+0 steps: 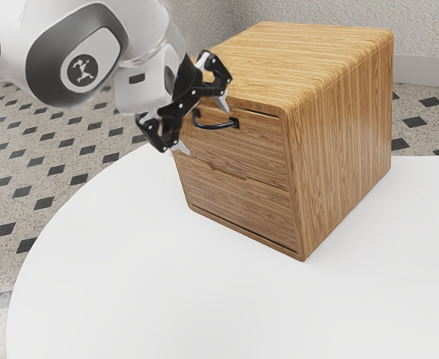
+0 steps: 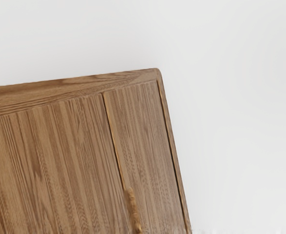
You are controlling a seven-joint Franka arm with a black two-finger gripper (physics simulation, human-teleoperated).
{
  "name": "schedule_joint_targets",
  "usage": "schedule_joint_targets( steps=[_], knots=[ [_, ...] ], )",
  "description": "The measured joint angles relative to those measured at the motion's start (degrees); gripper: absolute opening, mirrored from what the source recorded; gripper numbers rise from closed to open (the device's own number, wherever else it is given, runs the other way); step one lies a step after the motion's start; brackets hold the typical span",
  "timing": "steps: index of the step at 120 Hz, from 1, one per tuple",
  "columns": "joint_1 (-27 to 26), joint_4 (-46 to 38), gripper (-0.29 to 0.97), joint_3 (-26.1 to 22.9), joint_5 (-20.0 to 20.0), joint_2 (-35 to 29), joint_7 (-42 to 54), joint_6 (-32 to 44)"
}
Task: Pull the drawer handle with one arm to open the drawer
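A wooden cabinet (image 1: 316, 112) with two drawers stands on the round white table (image 1: 167, 299). The upper drawer (image 1: 249, 146) carries a black loop handle (image 1: 218, 123) and its front lies about level with the cabinet's face. My black gripper (image 1: 202, 126) is right at this handle, open, with one fingertip above the loop and the other below and to the exterior view's left; the loop sits between them. In the wrist view the two drawer fronts (image 2: 74, 165) lie close under my hand, and the lower one bears a small wooden grip (image 2: 132, 207).
The cabinet stands near the table's far edge. White tabletop spreads in front of it and to the exterior view's right. Behind lie a tiled floor (image 1: 47, 172) with dark diamonds and a pale wall (image 1: 428, 30).
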Motion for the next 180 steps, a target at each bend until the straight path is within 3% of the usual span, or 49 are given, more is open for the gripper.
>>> schedule_joint_targets(
  steps=[97, 137, 180],
  knots=[
    [1.1, 1.0, 0.66, 2.8, -0.1, 2.5, 0.3, 1.4],
    [5.0, 1.0, 0.66, 3.0, 0.0, 3.1, 0.4, 2.7],
    [5.4, 1.0, 0.66, 2.9, -0.2, 5.0, 0.4, 3.8]
  ],
)
